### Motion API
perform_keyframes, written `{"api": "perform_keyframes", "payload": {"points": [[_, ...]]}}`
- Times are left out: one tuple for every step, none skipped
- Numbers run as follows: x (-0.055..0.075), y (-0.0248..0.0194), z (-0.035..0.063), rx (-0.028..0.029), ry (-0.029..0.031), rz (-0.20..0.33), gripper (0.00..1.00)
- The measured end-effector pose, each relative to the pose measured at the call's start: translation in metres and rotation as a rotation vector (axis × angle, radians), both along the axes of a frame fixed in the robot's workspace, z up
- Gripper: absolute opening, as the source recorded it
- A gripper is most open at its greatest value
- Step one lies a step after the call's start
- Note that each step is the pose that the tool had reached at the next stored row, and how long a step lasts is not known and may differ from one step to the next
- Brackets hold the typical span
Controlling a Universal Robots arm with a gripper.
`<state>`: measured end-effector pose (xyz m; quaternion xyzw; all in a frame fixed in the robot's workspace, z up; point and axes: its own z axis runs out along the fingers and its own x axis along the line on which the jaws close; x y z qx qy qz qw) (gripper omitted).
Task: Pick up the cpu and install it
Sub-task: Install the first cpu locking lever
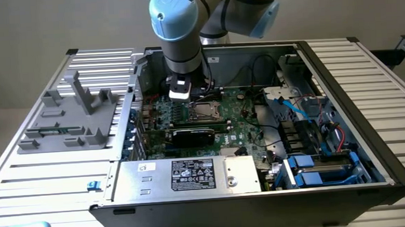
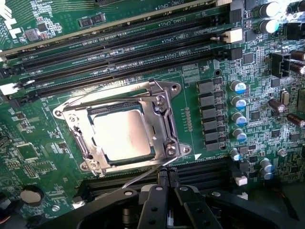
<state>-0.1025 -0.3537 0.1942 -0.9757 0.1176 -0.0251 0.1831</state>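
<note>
The small, flat, square, silvery-grey cpu is seen seated inside the metal-framed motherboard socket. The black gripper is closed on nothing just beside it, so placement is judged done. Whether the socket is latched cannot be told.

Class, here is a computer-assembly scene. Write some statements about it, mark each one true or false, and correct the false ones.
1. The cpu lies within the socket frame on the motherboard. True.
2. The gripper holds the cpu. False: it is shut with nothing in it; the cpu sits in the socket frame.
3. The computer case lies open on a slatted table. True.
4. The grey fixture stands inside the case. False: it stands on the table, to the exterior view's left of the case.
</note>
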Motion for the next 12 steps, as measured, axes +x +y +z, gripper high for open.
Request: {"api": "perform_keyframes", "payload": {"points": [[0.0001, 0.0000, -0.0002, 0.0000, 0.0000, 0.000, 0.12], [0.0002, 0.0000, -0.0004, -0.0002, 0.0001, -0.001, 0.12], [0.0004, 0.0000, -0.0005, -0.0002, 0.0001, -0.001, 0.12], [0.0007, 0.0000, -0.0006, -0.0003, 0.0001, -0.001, 0.12], [0.0010, 0.0000, -0.0007, -0.0004, 0.0001, -0.002, 0.12], [0.0013, 0.0000, -0.0008, -0.0004, 0.0000, -0.002, 0.12], [0.0017, 0.0000, -0.0008, -0.0005, -0.0001, -0.003, 0.12], [0.0021, 0.0000, -0.0008, -0.0007, -0.0001, -0.003, 0.12], [0.0025, 0.0000, -0.0008, -0.0008, 0.0000, -0.004, 0.12], [0.0030, 0.0000, -0.0009, -0.0008, -0.0001, -0.004, 0.12], [0.0033, 0.0000, -0.0009, -0.0008, -0.0002, -0.005, 0.12], [0.0034, 0.0000, -0.0010, -0.0008, -0.0002, -0.005, 0.12]]}}
